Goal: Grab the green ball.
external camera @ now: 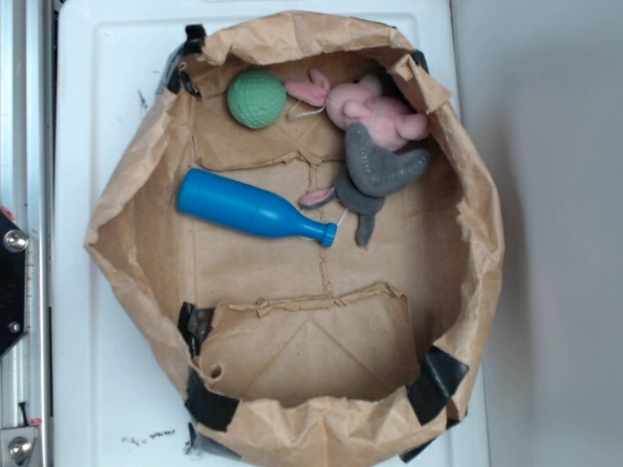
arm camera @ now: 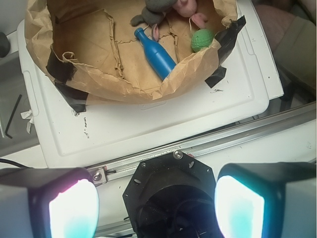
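In the exterior view, a metal rail (external camera: 24, 233) runs down the left edge, and beside it lies a white tray (external camera: 88, 321) carrying a wide, cut-down brown paper bag (external camera: 292, 341) whose rolled rim is patched with black tape (external camera: 436, 381). Inside the bag, going from the left, a blue bottle (external camera: 248, 207) lies on its side with its neck pointing right. Above it, near the bag's upper rim, sits the green ball (external camera: 256, 98), round and dimpled, resting on the paper floor with nothing covering it. Just right of the ball lies a pink and grey plush toy (external camera: 375, 146), one pink ear close to the ball, its grey body reaching down toward the bottle's cap.

In the wrist view, the tool (arm camera: 157, 206) hangs low in the picture with its two pads (arm camera: 73, 210) far apart, spread wide and holding nothing. It is well apart from the bag, outside the tray's near edge and over the rail. Here the ball (arm camera: 202, 39) shows at the bag's right side, just behind the paper rim, with the bottle (arm camera: 155, 53) to its left.
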`<state>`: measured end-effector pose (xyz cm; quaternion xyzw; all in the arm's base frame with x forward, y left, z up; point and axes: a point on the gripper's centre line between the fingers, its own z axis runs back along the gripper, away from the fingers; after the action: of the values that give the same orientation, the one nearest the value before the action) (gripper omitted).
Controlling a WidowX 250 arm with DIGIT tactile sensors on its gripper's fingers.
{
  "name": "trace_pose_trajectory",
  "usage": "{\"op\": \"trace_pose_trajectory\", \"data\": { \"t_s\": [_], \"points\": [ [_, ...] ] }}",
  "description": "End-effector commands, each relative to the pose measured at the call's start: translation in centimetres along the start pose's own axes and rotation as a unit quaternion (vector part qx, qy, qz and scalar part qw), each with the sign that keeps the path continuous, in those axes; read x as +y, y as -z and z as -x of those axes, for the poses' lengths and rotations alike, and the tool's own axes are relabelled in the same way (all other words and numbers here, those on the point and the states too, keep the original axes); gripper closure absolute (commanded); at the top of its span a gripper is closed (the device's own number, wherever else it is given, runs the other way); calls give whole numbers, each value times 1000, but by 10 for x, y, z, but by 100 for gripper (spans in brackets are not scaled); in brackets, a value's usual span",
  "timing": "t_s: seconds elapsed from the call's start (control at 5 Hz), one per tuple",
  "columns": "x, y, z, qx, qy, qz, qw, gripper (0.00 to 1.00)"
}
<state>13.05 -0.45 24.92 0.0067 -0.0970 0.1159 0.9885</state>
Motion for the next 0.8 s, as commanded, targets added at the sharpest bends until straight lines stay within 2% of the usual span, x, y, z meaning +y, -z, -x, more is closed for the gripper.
{"op": "trace_pose_trajectory", "data": {
  "t_s": [0.0, 0.2, 0.4, 0.6],
  "points": [
    [0, 0, 0, 0, 0, 0, 1000, 0],
    [0, 2, -51, -11, -58, 2, 998, 0],
    [11, 9, -86, -23, -103, 3, 994, 0],
    [20, 18, -105, -52, -176, -25, 983, 0]
  ]
}}
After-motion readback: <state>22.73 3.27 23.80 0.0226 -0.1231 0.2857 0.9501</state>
